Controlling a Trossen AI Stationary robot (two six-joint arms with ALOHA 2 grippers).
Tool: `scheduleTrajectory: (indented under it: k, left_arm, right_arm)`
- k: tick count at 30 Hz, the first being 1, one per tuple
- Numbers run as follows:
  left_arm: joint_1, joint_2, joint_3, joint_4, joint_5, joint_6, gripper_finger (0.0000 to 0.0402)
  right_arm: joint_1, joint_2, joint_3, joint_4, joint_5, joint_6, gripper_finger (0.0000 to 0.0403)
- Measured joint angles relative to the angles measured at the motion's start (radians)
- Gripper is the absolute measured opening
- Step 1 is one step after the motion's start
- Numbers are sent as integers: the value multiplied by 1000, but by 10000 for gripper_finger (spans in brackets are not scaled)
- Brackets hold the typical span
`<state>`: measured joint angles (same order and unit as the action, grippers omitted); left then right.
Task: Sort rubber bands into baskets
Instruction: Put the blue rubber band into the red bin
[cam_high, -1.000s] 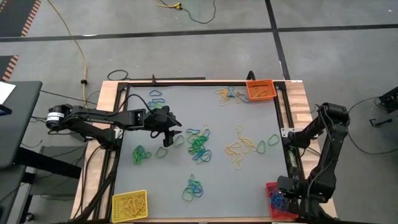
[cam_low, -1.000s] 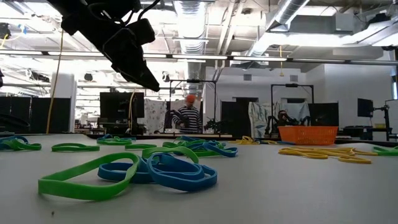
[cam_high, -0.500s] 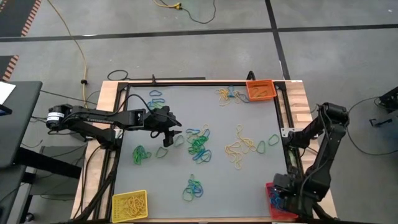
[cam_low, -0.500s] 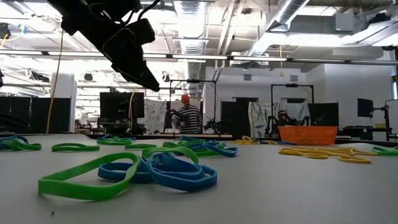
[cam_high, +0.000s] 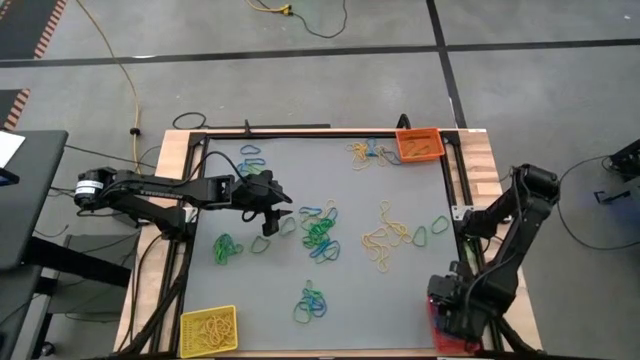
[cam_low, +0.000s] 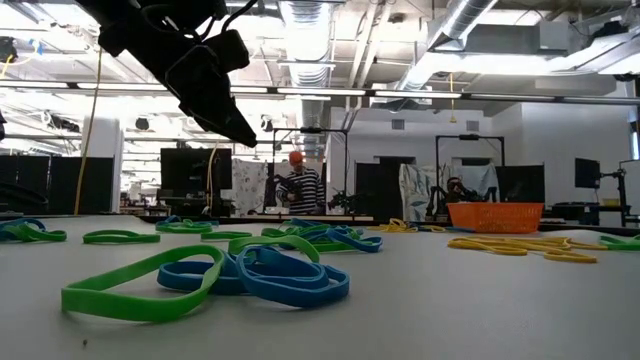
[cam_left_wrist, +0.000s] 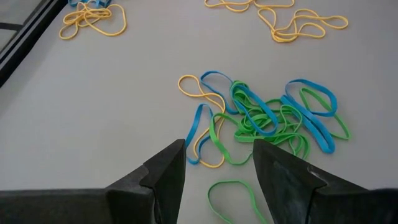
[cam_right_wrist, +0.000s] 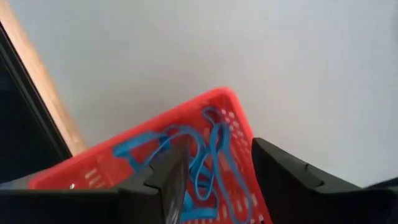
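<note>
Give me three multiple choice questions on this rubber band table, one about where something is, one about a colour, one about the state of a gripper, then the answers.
1. Where does the small orange plastic basket sit in the high view?
A. The table's far right corner
B. The table's middle
C. The near left corner

2. What colour are the thin rubber bands lying in the red plastic basket?
A. Yellow
B. Blue
C. Green

3. How is the left gripper?
A. Shut on a green band
B. Open and holding nothing
C. Shut on a basket

Answers: 1 A, the high view shows it at the table's far right corner. 2 B, the right wrist view, looking past the open right gripper, shows blue loops inside. 3 B, the left wrist view shows its fingers apart above the mixed pile of bands, touching none.
</note>
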<state>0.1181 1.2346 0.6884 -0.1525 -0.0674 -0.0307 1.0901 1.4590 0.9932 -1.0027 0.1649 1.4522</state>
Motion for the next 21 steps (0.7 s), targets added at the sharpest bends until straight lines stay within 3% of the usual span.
scheduleTrajectory:
  k: [11, 21]
  left_arm:
    - [0, 0, 0, 0, 0, 0, 178]
    - [0, 0, 0, 0, 0, 0, 178]
  right_arm:
    - [-127, 0, 0, 122, 97, -240, 202]
    - [-220, 3, 0, 524, 275, -668, 202]
